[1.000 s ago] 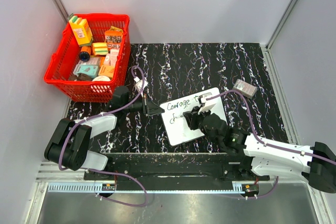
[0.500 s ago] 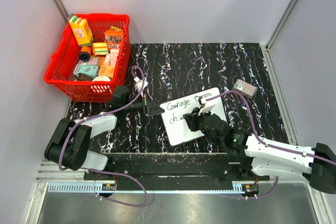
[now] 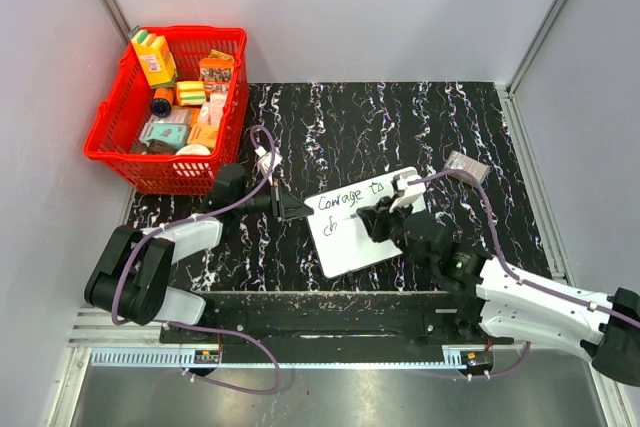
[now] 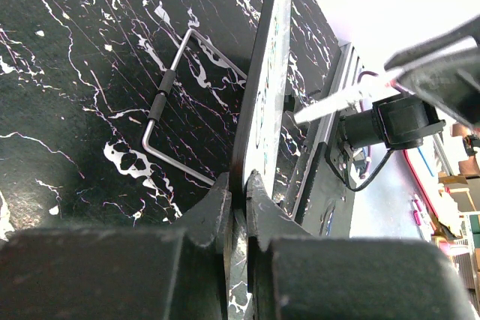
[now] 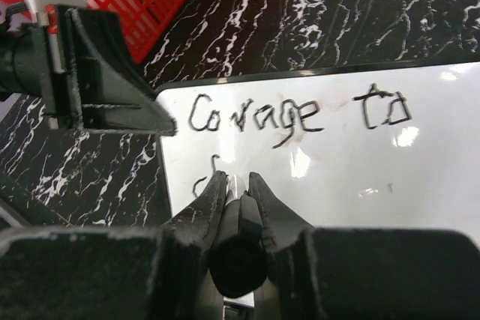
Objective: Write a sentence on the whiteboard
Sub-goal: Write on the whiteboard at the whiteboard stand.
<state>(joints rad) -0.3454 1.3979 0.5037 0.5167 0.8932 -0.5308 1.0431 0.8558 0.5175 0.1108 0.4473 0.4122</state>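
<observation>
Right claw (image 5: 235,179) with its marker (image 5: 237,239) has shifted right, uncovering "to" on whiteboard (image 3: 352,247).

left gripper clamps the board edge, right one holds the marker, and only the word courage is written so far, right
No: the right wrist view shows the sentence reading "Courage to", with a second line begun below, on the whiteboard. The left gripper does clamp its edge; the right gripper does hold the marker.
</observation>
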